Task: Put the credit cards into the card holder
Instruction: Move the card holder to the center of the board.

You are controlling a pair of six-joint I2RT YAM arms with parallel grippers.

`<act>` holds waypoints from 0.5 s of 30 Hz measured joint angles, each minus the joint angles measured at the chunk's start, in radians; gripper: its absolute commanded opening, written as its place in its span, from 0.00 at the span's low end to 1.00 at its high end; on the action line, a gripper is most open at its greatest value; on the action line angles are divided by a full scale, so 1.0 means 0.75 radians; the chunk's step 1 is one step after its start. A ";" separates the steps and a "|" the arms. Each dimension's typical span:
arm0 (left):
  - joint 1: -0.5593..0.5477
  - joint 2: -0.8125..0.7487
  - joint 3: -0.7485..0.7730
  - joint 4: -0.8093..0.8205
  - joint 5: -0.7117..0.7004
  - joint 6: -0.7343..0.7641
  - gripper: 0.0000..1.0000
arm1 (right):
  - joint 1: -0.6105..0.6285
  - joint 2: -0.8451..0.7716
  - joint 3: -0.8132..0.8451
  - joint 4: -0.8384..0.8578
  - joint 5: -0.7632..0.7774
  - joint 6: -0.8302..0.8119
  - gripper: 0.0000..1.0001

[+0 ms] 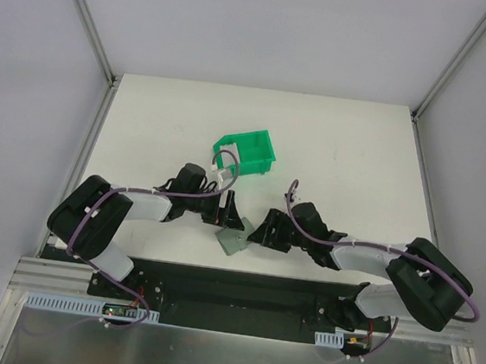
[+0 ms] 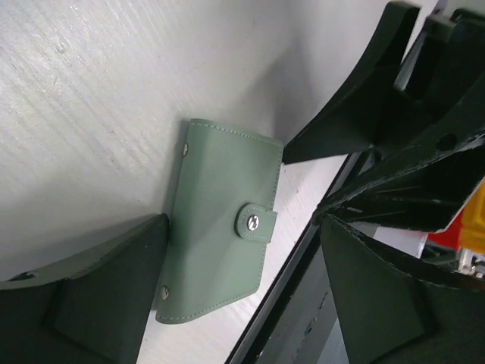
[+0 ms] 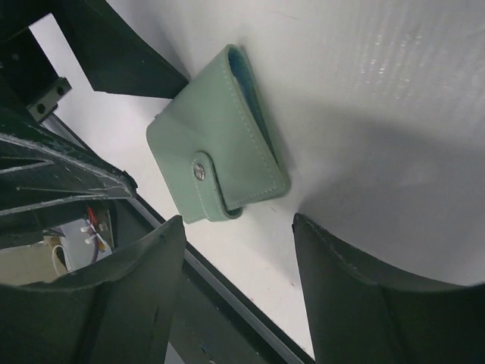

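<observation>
The card holder [image 1: 234, 240] is a grey-green wallet lying flat on the white table near its front edge, snapped shut. It shows in the left wrist view [image 2: 223, 220] and the right wrist view [image 3: 216, 144]. My left gripper [image 1: 229, 211] is open and empty just above and behind it, its fingers [image 2: 98, 303] spread either side of the wallet. My right gripper [image 1: 255, 231] is open and empty at the wallet's right, its fingers [image 3: 356, 303] short of it. No credit cards show clearly in any view.
A bright green plastic bin [image 1: 246, 152] stands behind the left gripper, with a small whitish thing at its left opening that I cannot identify. The table's dark front edge [image 2: 288, 303] runs right beside the wallet. White walls enclose the table.
</observation>
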 measured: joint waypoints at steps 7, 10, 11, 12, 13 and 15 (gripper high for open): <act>-0.015 -0.114 -0.155 0.208 -0.072 -0.081 0.99 | 0.058 0.086 0.011 0.121 0.068 0.109 0.62; -0.046 -0.286 -0.245 0.186 -0.230 -0.094 0.99 | 0.062 0.098 0.035 0.102 0.096 0.112 0.63; -0.057 -0.350 -0.270 0.156 -0.302 -0.096 0.99 | 0.062 0.097 0.044 0.086 0.110 0.109 0.63; -0.077 -0.428 -0.291 0.099 -0.396 -0.094 0.99 | 0.062 0.096 0.052 0.070 0.125 0.106 0.63; -0.091 -0.486 -0.301 0.061 -0.468 -0.092 0.99 | 0.062 0.091 0.059 0.051 0.138 0.098 0.64; -0.123 -0.623 -0.311 -0.017 -0.640 -0.085 0.99 | 0.062 0.066 0.068 0.001 0.172 0.065 0.67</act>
